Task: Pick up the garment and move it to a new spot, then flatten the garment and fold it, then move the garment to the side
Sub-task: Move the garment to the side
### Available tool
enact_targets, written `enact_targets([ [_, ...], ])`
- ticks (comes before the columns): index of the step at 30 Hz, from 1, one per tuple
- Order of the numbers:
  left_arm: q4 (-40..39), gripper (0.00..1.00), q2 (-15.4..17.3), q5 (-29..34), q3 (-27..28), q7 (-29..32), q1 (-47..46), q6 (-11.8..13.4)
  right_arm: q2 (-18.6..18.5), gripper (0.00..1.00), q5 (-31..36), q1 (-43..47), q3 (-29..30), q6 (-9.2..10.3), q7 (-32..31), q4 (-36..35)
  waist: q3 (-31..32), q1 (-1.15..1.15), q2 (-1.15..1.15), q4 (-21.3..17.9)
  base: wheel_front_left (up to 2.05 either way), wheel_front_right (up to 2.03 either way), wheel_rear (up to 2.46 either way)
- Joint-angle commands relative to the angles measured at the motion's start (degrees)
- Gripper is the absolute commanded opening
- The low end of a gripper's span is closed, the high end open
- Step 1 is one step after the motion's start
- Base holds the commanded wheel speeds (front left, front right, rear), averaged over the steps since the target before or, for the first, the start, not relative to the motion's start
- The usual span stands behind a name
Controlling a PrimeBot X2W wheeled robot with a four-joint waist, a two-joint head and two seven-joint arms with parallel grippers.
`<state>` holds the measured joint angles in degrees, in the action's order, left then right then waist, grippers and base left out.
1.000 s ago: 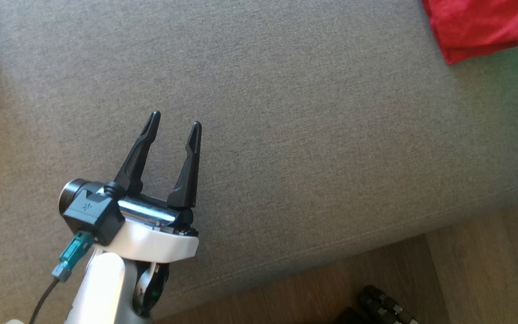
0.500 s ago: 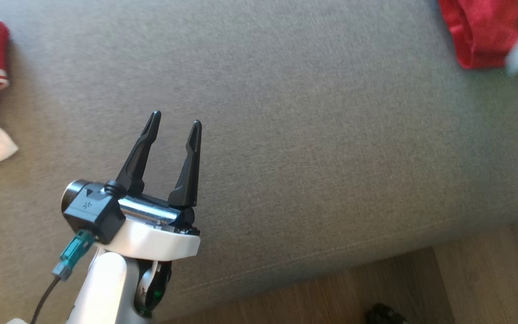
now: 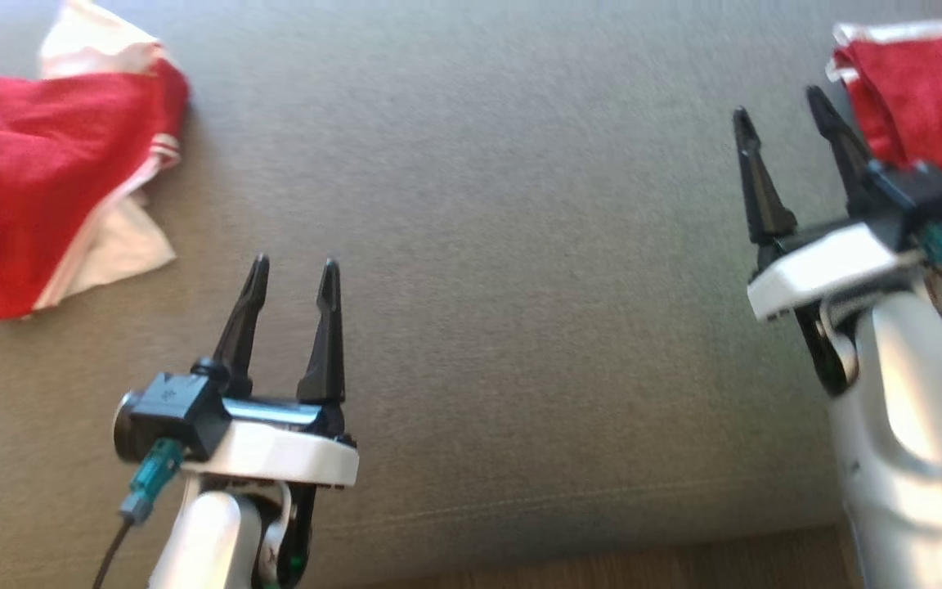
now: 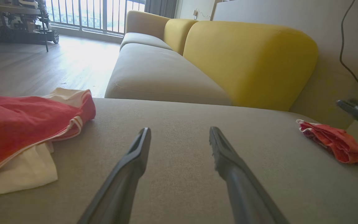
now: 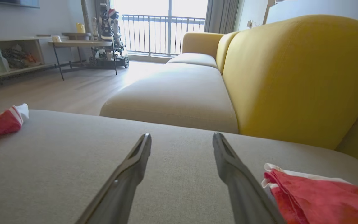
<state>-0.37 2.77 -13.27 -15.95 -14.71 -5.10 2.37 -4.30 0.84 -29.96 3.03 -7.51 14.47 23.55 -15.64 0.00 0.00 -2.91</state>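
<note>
The garment (image 3: 921, 90) is red cloth with a thin white trim along one edge, folded into a small layered bundle with slightly ragged edges. It lies at the far right corner of the grey cushion (image 3: 520, 245), close to the yellow backrest (image 4: 247, 62).

The right gripper (image 3: 778, 105) hangs just beside it. Its jaws stand wide apart and hold nothing. In the right wrist view the garment (image 5: 315, 196) sits right next to the right-hand finger (image 5: 244, 189); whether they touch I cannot tell.

The left gripper (image 3: 293, 263) hovers over the cushion's near left part, jaws spread wide and empty.

A second, looser red and white garment (image 3: 29, 164) lies crumpled at the far left edge.

A second ago the head view held the left gripper and a corner of the folded garment. The camera has since swung, so the right gripper and the loose garment now show. The left jaws are spread as before.
</note>
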Motion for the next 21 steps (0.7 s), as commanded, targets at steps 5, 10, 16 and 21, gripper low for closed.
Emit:
enact_targets([
  [5, -1.8, 1.0, 0.1, -1.1, 2.5, -0.3, 0.2, 1.6, 1.3, 1.0, -0.8, 8.8, -0.3, 0.02, 0.5, -9.5, 5.7, 0.0, 0.0, 3.9, 0.0, 0.0, 0.0],
  [10, -2.8, 1.0, 0.1, 0.2, 3.5, -0.3, 2.4, 1.5, 1.4, 1.0, -5.3, 16.1, -1.0, 0.02, 0.5, -14.1, 8.6, 0.0, 0.0, 4.4, 0.0, 0.0, 0.0],
  [16, -5.1, 1.0, 0.1, 2.7, 5.2, -0.3, 4.7, 1.6, 1.4, 1.0, -6.7, 22.5, -1.7, 0.02, 0.5, -19.0, 10.4, 0.0, 0.0, 3.9, 0.0, 0.0, 0.0],
  [21, -6.0, 1.0, 0.1, 4.3, 5.8, -0.3, 6.6, 0.5, 1.4, 1.0, -6.2, 27.3, -1.8, 0.02, 0.5, -21.3, 11.8, 0.0, 0.0, 3.7, 0.0, 0.0, 0.0],
])
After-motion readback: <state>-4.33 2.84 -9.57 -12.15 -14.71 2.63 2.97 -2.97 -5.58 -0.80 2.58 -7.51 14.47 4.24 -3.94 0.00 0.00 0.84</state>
